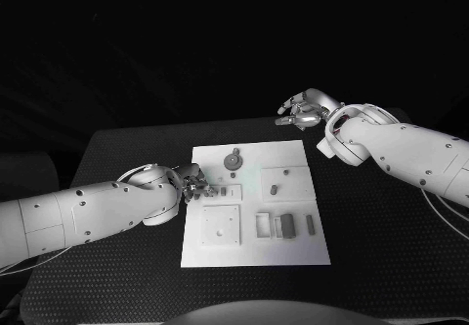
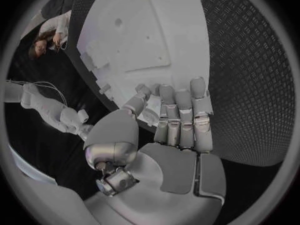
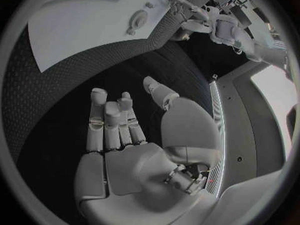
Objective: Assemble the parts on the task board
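The white task board (image 1: pixel 256 245) lies in the middle of the black table. A round grey part (image 1: pixel 232 161) sits near its far edge, with a small oval part (image 1: pixel 274 189) to the right of the centre. A square plate (image 1: pixel 221 225) and two upright blocks (image 1: pixel 287 225) stand in the near half. My left hand (image 1: pixel 196 183) is at the board's left edge, fingers bent and side by side over the rim (image 2: pixel 178 125), with nothing visible in them. My right hand (image 1: pixel 303 112) hovers beyond the board's far right corner, fingers apart and empty (image 3: pixel 125 135).
The black textured table (image 1: pixel 381 230) stretches wide on both sides of the board. In the right wrist view the board (image 3: pixel 81 20) and round part (image 3: pixel 136 20) lie well away from that hand. My left arm (image 1: pixel 88 213) crosses the table's left side.
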